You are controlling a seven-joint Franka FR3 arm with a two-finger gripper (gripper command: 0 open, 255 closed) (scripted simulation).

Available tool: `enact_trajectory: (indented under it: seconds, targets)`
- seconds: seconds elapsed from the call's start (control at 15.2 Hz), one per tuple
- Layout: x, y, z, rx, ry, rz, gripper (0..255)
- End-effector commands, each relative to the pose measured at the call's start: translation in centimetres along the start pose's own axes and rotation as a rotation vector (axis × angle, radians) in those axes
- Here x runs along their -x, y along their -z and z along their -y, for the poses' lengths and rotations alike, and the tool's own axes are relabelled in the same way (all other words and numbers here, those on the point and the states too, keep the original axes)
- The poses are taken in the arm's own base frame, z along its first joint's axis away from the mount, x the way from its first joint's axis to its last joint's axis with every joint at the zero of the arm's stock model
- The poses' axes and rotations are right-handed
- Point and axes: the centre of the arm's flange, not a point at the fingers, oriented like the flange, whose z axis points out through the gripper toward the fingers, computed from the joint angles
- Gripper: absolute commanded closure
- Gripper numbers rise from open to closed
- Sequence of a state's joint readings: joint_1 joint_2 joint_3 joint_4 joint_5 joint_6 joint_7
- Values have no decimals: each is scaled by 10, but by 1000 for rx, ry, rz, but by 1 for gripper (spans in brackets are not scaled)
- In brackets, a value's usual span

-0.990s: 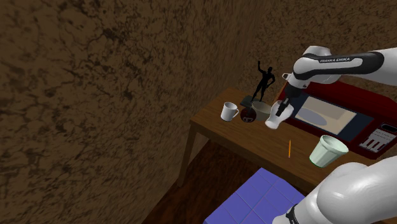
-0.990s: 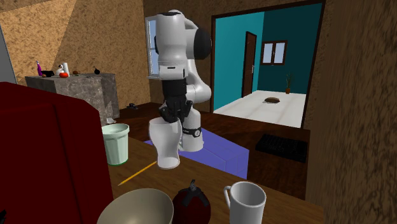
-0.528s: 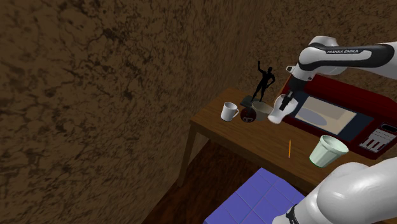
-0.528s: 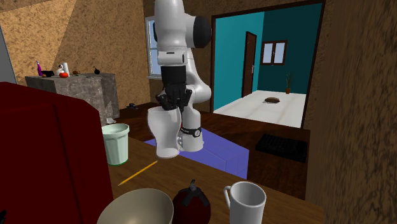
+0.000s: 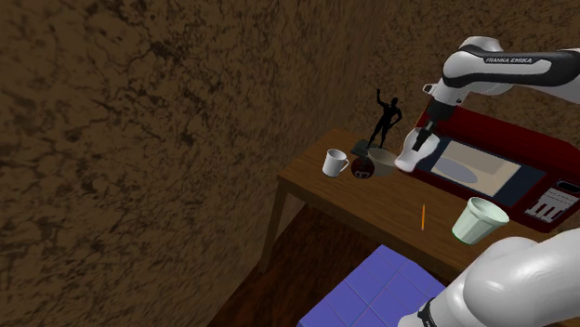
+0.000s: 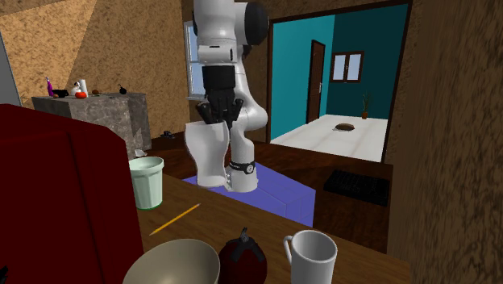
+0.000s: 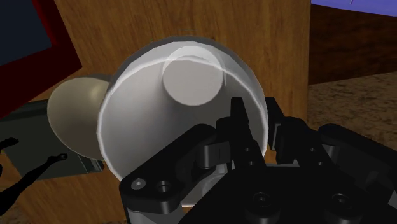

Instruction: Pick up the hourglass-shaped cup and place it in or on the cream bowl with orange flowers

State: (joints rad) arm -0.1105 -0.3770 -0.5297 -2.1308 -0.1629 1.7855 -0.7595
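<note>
Up above the wooden table (image 5: 307,175), our black claw (image 6: 219,111) is clenched on the white hourglass-shaped cup (image 6: 211,153). In the wrist view one finger sits inside the rim and one outside, pinching the wall between them. The cup hangs in the air with its mouth up, and nothing holds it but the claw.

We think the step in hand is carrying the cup over to the cream bowl (image 6: 171,260). The bowl sits on the table, at the far side in the shoulder view, just left of the cup. In the wrist view it peeks out from beside the cup, so we judge the cup is not over its middle yet.

To do this well, we should slide across until the cup is right over the middle of the bowl, then go down slowly and straight. A black figure (image 5: 386,119), a dark round fruit (image 6: 242,258) and a white mug (image 6: 310,256) stand close by, so we stay high while we move. We let go only when the cup rests in the bowl.
</note>
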Motion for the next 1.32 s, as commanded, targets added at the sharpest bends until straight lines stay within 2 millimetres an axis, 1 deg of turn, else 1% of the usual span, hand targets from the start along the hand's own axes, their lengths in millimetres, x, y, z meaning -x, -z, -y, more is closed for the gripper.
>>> enact_trajectory:
  seconds: [0.0, 0.92, 1.25]
  targets:
    - [-10, 6, -16, 0, 0, 0, 255]
    - [-110, 47, -166, 0, 0, 0, 255]
    - [-110, 20, -167, 0, 0, 0, 255]
